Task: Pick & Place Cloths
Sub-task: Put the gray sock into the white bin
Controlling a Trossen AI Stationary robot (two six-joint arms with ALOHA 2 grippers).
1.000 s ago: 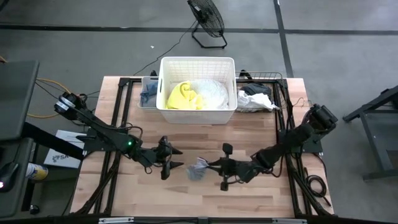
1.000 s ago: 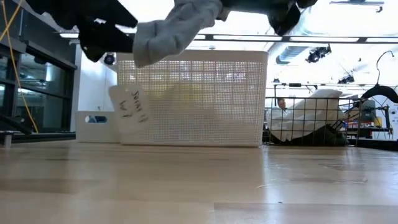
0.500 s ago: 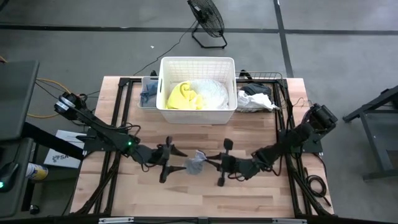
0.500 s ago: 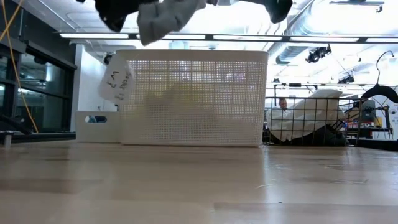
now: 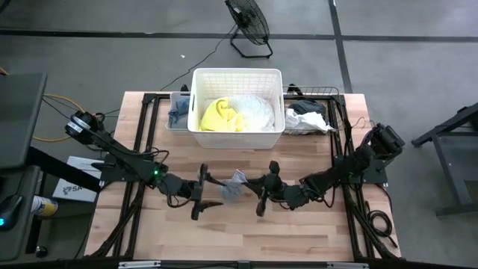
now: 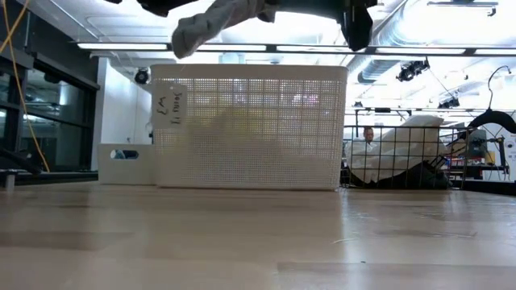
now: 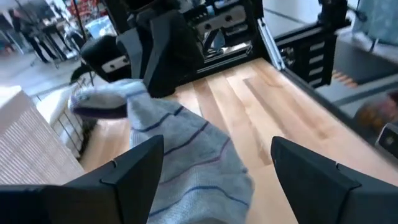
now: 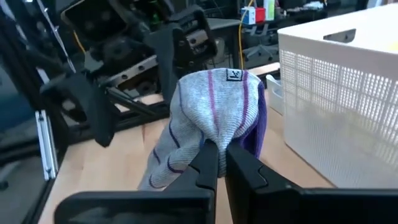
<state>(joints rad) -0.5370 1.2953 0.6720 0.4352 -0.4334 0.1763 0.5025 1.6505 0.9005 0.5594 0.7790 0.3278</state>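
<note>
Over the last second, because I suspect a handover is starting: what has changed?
The right tool, shut on the striped grey cloth, carried it toward the white basket. The left tool closed in on the cloth and spread wider; its fingers flank the cloth without gripping. Basket and the cloths inside it stayed put.

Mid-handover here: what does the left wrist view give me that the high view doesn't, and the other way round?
Of the two, only the left wrist view shows the purple stripes on the grey cloth and how it hangs between the left gripper fingers, which stand wide apart on either side of it.

Only the high view shows the white basket holding a yellow cloth and a white cloth, plus the floor fan.

Both show the right gripper shut on the grey cloth, above the wooden table.
</note>
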